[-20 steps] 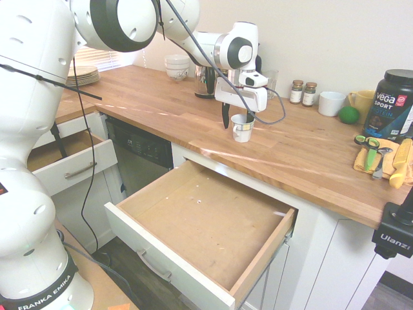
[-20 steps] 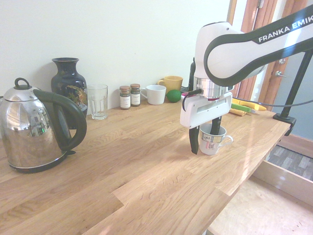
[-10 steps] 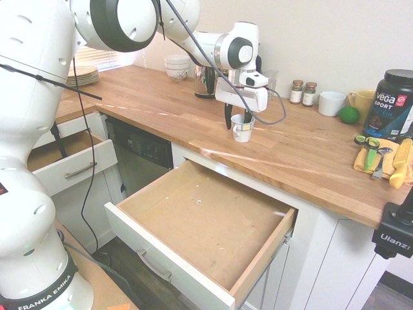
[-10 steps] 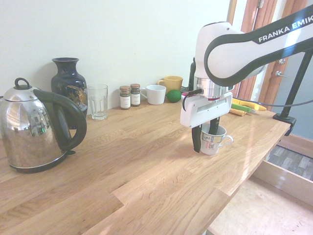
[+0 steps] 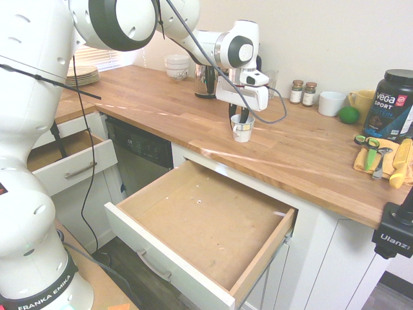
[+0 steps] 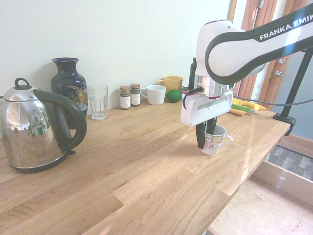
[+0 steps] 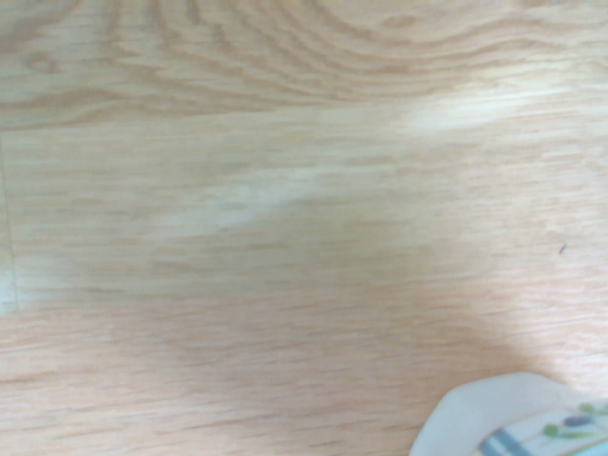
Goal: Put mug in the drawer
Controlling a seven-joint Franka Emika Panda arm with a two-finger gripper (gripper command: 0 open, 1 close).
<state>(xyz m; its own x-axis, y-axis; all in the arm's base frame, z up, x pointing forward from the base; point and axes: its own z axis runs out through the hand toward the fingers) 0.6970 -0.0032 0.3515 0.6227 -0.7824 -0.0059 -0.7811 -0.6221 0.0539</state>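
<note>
You will find, at the far left of the second exterior view, a steel kettle (image 6: 41, 129), then a dark vase (image 6: 69, 85), a drinking glass (image 6: 98, 101) and two spice jars (image 6: 130, 96) along the wall; none is involved.

Right of these stand a plain white mug (image 6: 155, 94) and a yellow mug (image 6: 171, 83), both well apart from the work and not your target.

The hand (image 6: 206, 136) is over the mug (image 6: 214, 139), which stands on the table (image 6: 122, 161) near its front edge. A second ago the fingers stood apart, one well outside the mug's wall. Now that outer finger is closing in on the wall and the other sits inside the rim, so the hand is narrowing to pinch the mug's wall. The first exterior view agrees: the mug (image 5: 242, 128) sits directly beneath the hand (image 5: 242, 119).

My judgement: the grasp is still being made, and the mug looks to be resting on the table, not lifted.

Below and in front, the drawer (image 5: 200, 223) stands pulled out, its wood interior bare. A rim pinch can tilt the mug when raised; expect you must lift clear of the table edge before lowering.
</note>
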